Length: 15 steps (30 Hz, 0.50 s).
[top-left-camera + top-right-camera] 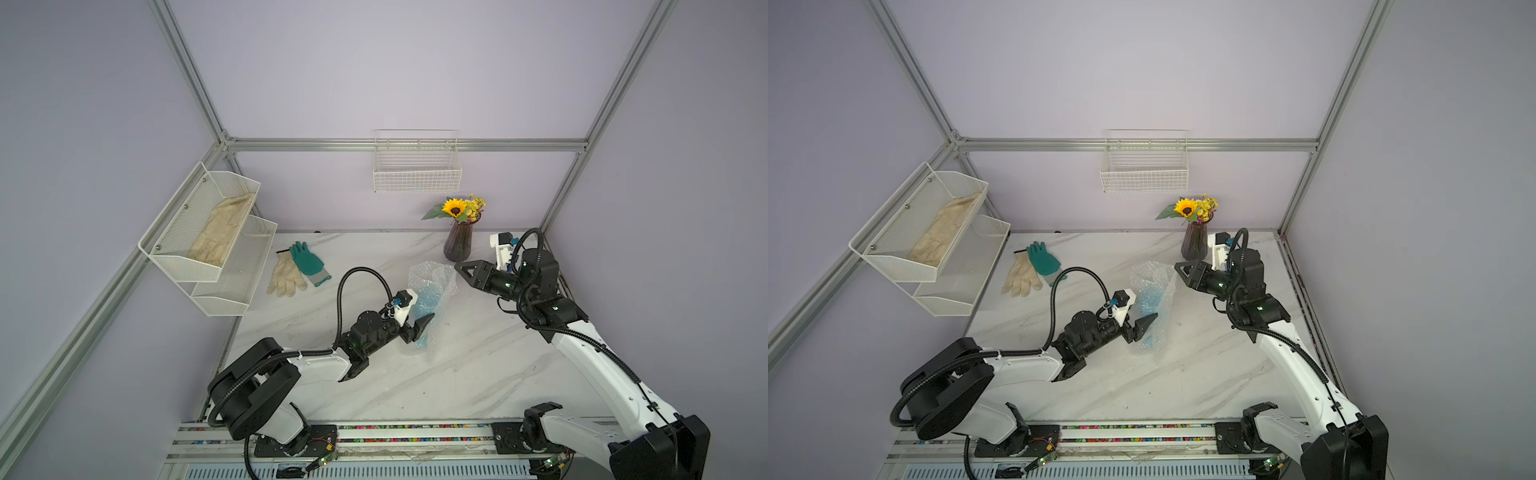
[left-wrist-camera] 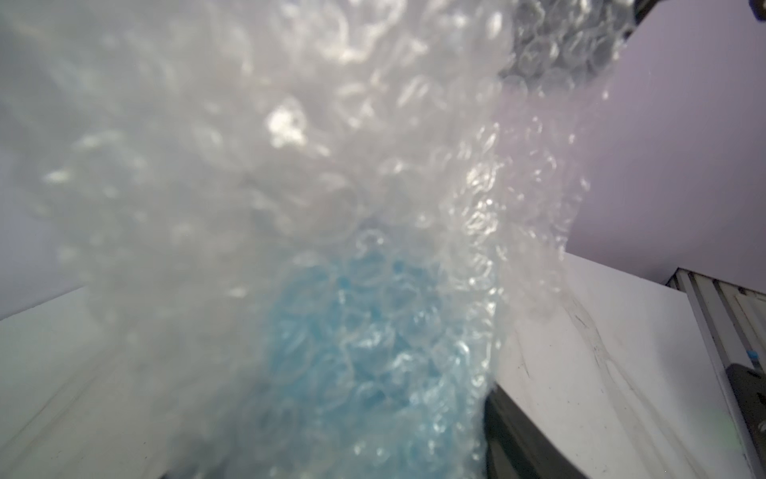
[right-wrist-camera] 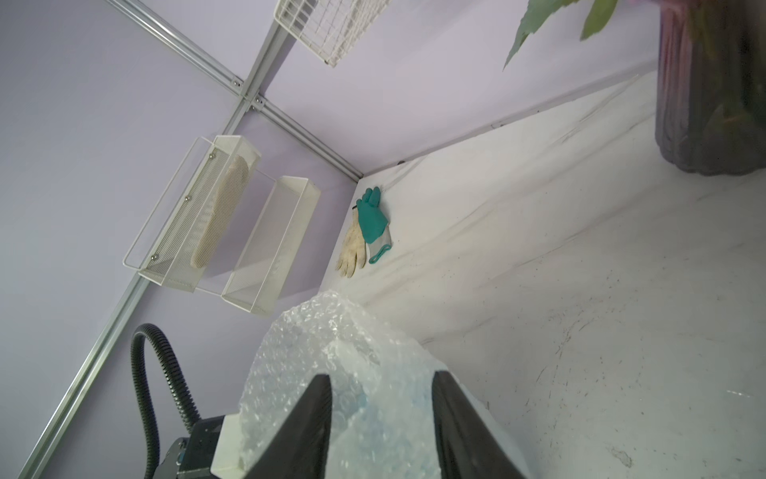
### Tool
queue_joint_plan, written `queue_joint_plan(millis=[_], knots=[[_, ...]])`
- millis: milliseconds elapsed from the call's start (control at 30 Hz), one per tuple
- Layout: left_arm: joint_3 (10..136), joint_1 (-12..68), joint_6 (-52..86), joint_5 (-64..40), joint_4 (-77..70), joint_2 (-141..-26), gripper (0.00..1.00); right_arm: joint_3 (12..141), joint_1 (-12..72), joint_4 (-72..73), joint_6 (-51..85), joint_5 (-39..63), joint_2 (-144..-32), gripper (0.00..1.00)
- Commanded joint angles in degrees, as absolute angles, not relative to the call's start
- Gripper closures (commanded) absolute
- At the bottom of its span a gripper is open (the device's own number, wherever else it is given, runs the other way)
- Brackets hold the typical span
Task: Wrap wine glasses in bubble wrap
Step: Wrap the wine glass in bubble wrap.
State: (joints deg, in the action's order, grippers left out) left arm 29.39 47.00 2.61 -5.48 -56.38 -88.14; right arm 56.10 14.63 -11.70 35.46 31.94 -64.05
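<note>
The wine glass [image 1: 424, 303] [image 1: 1148, 301] is a light-blue goblet held up over mid-table inside the crumpled bubble wrap [image 1: 432, 276] [image 1: 1152, 276]. Its blue shows through the film. My left gripper [image 1: 422, 328] [image 1: 1144, 326] is shut on the lower part of this wrapped bundle. In the left wrist view the blue goblet [image 2: 352, 352] and the wrap [image 2: 290, 145] fill the picture, with one dark finger [image 2: 522, 439] beside them. My right gripper [image 1: 462, 268] [image 1: 1181, 268] hovers open at the wrap's upper right edge. In the right wrist view its jaws [image 3: 381, 375] stand apart, with the wrap [image 3: 331, 331] showing between and beyond them.
A dark purple vase with a sunflower [image 1: 459, 245] stands close behind the right gripper. Two gloves [image 1: 297, 270] lie at the back left. A white mesh shelf [image 1: 216, 237] holding a glove hangs on the left wall. A wire basket [image 1: 417, 166] hangs on the back wall.
</note>
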Motion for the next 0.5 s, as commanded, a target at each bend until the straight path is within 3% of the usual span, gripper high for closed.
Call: queue_joint_plan(millis=[0, 300, 467], knots=[[24.93, 47.9, -0.72, -5.31, -75.15, -91.31, 0.29, 57.46, 16.14, -19.51, 31.45, 36.34, -64.39, 0.57], [21.1, 50.18, -0.44, -4.31, -79.54, -95.88, 0.3, 58.45, 24.25, -26.16, 28.53, 34.32, -68.12, 0.61], [19.05, 50.26, 0.54, -3.45, -80.76, -97.21, 0.31, 59.48, 26.76, -25.97, 28.83, 33.95, -68.68, 0.69]])
